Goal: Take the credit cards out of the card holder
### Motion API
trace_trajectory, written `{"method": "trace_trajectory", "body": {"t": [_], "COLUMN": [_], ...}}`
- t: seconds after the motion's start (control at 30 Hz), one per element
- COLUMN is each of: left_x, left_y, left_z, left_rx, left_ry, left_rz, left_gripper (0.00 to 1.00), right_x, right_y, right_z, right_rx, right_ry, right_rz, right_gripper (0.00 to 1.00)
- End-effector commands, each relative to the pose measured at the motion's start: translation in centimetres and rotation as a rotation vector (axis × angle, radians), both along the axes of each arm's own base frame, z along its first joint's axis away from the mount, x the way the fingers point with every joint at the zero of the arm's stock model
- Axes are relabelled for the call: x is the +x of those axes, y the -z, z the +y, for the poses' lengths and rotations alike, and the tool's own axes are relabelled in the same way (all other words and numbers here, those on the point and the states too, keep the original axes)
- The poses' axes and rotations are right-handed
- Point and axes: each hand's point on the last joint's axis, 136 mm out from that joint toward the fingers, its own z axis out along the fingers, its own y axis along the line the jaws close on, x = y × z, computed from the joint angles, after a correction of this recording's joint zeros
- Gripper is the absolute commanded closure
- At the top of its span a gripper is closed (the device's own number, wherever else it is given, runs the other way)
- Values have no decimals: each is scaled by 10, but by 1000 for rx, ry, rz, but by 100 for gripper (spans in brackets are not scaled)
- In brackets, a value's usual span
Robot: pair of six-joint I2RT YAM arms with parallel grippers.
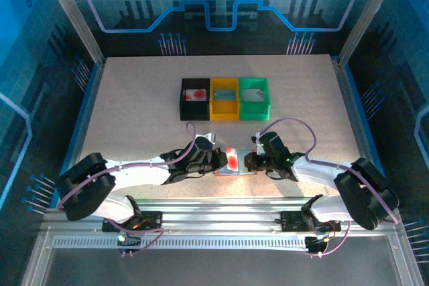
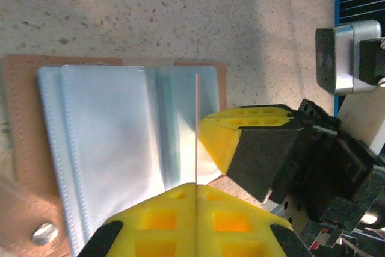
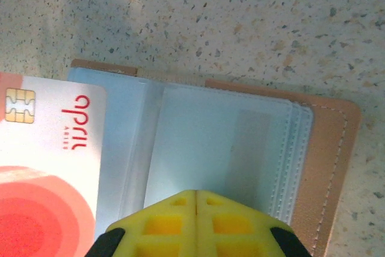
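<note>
Left gripper (image 2: 196,192) pinches the red-and-white card (image 3: 51,148); right gripper (image 3: 195,201) pins the open card holder (image 3: 222,142).
The card holder lies flat on the table (image 3: 252,16), low centre in the top view. Both jaws fully closed, right with nothing seen between them, tips on the lining. Whether card has cleared its pocket: can't tell. Best to draw it straight along the slot, right tips pressing so the holder doesn't drag.

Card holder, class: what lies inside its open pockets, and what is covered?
The card holder lies open; its pale blue pockets look empty where visible. The red-and-white card pinched in the left hand covers one end, and the right hand hides part of an edge.
</note>
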Motion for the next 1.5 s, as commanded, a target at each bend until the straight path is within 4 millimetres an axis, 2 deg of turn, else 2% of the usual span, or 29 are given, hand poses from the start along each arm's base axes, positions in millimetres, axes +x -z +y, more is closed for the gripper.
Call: {"method": "trace_trajectory", "body": {"t": [0.0, 0.27, 0.37, 0.53, 0.73, 0.87, 1.07, 1.33, 1.47], "left_x": [-5, -20, -26, -34, -36, -37, -38, -41, -42], "left_y": [2, -9, -22, -35, -43, -49, -66, -70, -70], "left_z": [12, 31, 33, 40, 37, 32, 29, 27, 27], "left_rx": [34, 66, 38, -2, -92, -145, -216, -267, -268], "left_ry": [17, 103, 158, 204, 210, 218, 210, 197, 197], "left_rz": [-17, -88, -140, -193, -205, -216, -241, -253, -253], "left_gripper": [100, 100, 100, 100, 100, 100, 100, 100, 100], "right_x": [-2, -4, -8, -20, -33, -40, -43, -55, -58], "right_y": [-12, -41, -53, -77, -98, -104, -98, -105, -109], "right_z": [8, 10, 15, 29, 43, 52, 59, 74, 78], "right_rx": [39, 116, 169, 312, 442, 500, 518, 524, 543], "right_ry": [-42, -77, -108, -189, -275, -322, -330, -387, -395], "right_rz": [-45, -159, -191, -255, -294, -295, -263, -290, -297], "right_gripper": [100, 100, 88, 60, 45, 42, 42, 47, 55]}}
